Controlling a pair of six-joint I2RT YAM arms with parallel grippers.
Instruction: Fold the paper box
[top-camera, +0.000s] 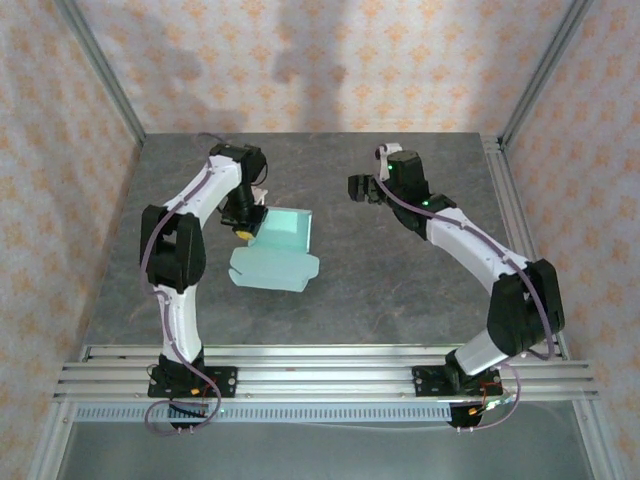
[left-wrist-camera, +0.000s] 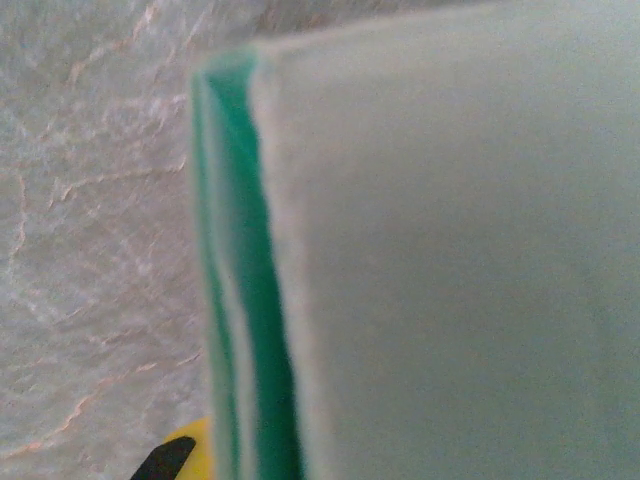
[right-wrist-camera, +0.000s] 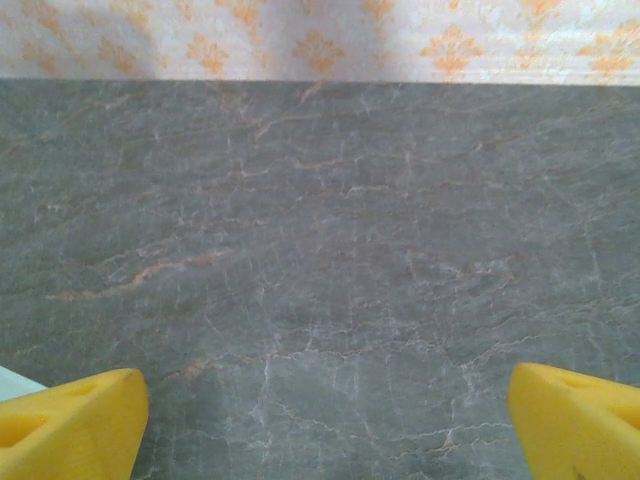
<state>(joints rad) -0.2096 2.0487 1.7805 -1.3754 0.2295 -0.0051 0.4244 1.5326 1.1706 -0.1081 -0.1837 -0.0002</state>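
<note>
Fold under way: the paper box (top-camera: 278, 250) lies on the grey table (top-camera: 400, 290) just toward nine o'clock of its centre. It is partly formed, with one pale mint panel raised and a tabbed flap flat at its six o'clock. The left gripper (top-camera: 245, 226) meets the card at the ten o'clock edge, jaws fully closed, apparently pinching doubled layers whose green edge crosses its wrist view. The right gripper (right-wrist-camera: 322, 425) hovers at the box's two o'clock, well apart, jaws spread wide and empty over bare table. The next move probably calls for the left gripper to open and let go of the card while the free arm stays clear of the box. No brand, label or lettering is legible; the walls (top-camera: 330, 60) carry an orange floral pattern.
</note>
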